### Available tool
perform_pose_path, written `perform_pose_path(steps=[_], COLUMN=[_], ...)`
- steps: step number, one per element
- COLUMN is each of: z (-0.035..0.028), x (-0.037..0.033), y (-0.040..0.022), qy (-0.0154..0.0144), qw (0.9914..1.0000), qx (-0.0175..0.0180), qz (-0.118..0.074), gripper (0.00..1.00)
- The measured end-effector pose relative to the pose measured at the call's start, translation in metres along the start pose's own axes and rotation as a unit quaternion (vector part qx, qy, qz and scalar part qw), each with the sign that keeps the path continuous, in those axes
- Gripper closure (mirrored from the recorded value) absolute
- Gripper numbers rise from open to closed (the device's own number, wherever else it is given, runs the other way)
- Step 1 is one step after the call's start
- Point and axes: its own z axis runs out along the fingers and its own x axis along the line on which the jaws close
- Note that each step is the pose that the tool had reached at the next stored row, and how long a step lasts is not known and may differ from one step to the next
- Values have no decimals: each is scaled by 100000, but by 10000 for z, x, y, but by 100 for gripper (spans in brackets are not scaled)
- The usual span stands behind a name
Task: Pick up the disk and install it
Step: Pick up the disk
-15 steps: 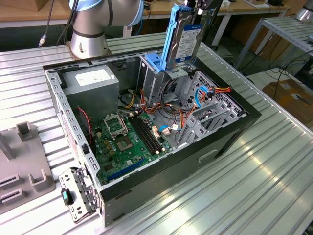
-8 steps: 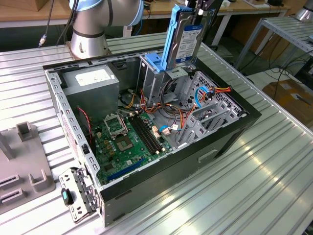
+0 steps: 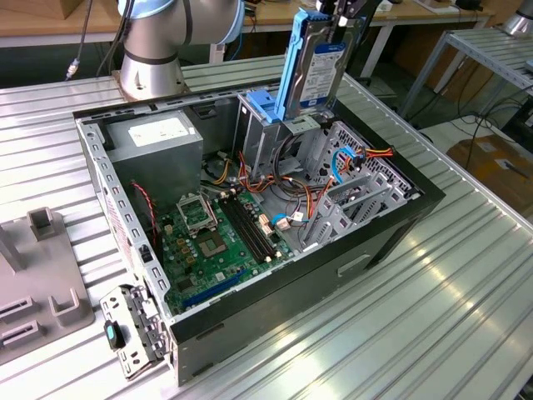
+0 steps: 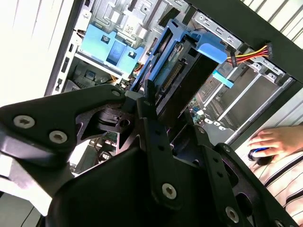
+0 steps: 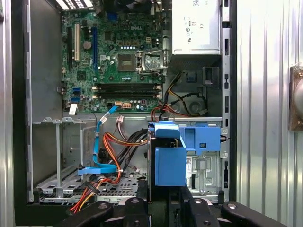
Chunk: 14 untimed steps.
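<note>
The disk (image 3: 313, 63), grey metal in blue carrier rails, hangs upright with its lower end just over the drive cage (image 3: 265, 137) inside the open computer case (image 3: 391, 229). My gripper (image 3: 336, 12) is shut on the disk's upper end. In the first wrist view the disk (image 5: 169, 158) shows end-on beside the cage's blue latch (image 5: 206, 137), with my gripper (image 5: 162, 208) right behind it. In the second wrist view a black finger (image 4: 150, 101) lies along the disk (image 4: 173, 73), whose connector edge points up out of the case.
The case holds a motherboard (image 3: 212, 242), a power supply (image 3: 158, 142) and loose orange and blue cables (image 3: 321, 196). A grey fixture (image 3: 37, 292) lies at the exterior view's left. The arm's base (image 3: 154, 58) stands behind the case. A person's hand (image 4: 274, 141) rests outside it.
</note>
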Motion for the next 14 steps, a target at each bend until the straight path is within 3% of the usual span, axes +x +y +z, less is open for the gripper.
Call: perform_pose_path(steps=[14], z=[1], x=[27], y=[0], qy=[0], qw=[100000], qx=[0], qz=[0], gripper=[65])
